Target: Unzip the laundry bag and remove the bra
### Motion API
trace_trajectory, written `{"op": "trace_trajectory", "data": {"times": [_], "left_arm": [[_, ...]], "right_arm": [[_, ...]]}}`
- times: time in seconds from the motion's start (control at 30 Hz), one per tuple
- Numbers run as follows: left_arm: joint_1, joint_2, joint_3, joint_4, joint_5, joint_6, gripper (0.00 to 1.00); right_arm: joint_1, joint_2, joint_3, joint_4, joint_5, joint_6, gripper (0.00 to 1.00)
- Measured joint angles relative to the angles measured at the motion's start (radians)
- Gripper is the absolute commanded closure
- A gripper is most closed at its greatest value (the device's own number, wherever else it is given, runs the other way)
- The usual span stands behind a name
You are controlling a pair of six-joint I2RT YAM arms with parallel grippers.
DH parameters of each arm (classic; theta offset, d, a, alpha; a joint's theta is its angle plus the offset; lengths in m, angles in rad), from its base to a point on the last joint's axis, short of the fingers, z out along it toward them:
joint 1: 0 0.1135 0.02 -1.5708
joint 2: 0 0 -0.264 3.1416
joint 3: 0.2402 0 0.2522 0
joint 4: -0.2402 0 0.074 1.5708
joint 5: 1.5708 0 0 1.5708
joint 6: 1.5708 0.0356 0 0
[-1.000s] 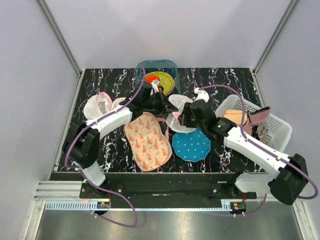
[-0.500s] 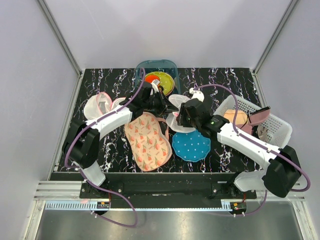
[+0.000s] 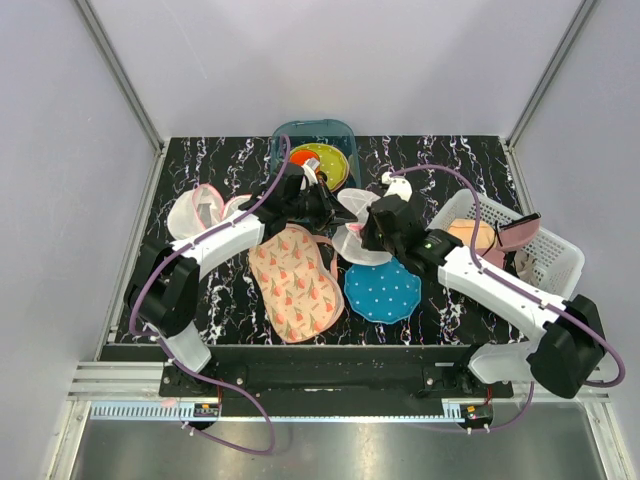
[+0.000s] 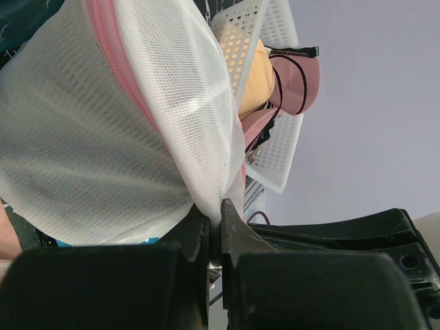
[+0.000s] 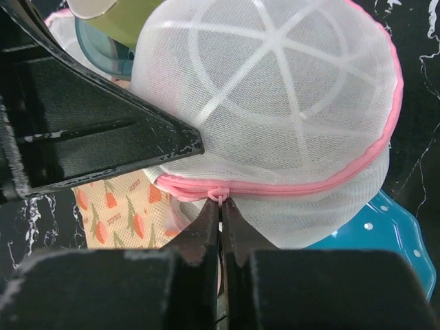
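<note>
Risks from here:
- The right gripper (image 5: 220, 208) has only its tips on the zip pull (image 5: 218, 195). The tab is small, so a tug off the line of the zip (image 5: 309, 187) would likely slip it free.
- The left gripper (image 4: 218, 210) nips a thin fold of mesh, not the trim. If the right hauls hard, the mesh may slide out, or the whole bag (image 5: 289, 96) may follow the pull and the zip stay shut.
- Loose mesh by the slider could jam it.
- The left fingers (image 5: 103, 134) sit just beside the right tips, so a sweep toward them could knock the two together.

Hands:
- Right: the jaws are all but together, pinching the pull at the very tips. The bag's dome rises just beyond them.
- Left: the jaws are closed tight on a pinch of bag mesh. The bag bulges up and away from the tips.

The bag sits between the two grippers, and the zip looks closed along the stretch in view. I cannot tell whether the bag rests on the table.

Bra: not made out in any view, and nothing dark shows through the mesh.
</note>
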Motion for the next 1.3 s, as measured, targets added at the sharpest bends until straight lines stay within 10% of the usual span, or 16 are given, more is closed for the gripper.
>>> {"op": "trace_trajectory", "data": {"times": [0.23, 0.33, 0.4, 1.3], "left_arm": [[0.000, 0.000, 0.000, 0.012, 0.008, -0.004, 1.00], [0.000, 0.000, 0.000, 0.014, 0.010, -0.004, 1.00], [0.000, 0.000, 0.000, 0.013, 0.010, -0.003, 1.00], [0.000, 0.000, 0.000, 0.006, 0.011, -0.003, 1.00]], "right_arm": [[0.000, -0.033, 0.000, 0.002, 0.008, -0.002, 1.00], [0.000, -0.039, -0.008, 0.003, 0.007, 0.001, 0.61], [0.000, -0.048, -0.024, 0.002, 0.005, 0.001, 0.53], [-0.005, 0.009, 0.011, -0.006, 0.038, 0.008, 0.62]]}}
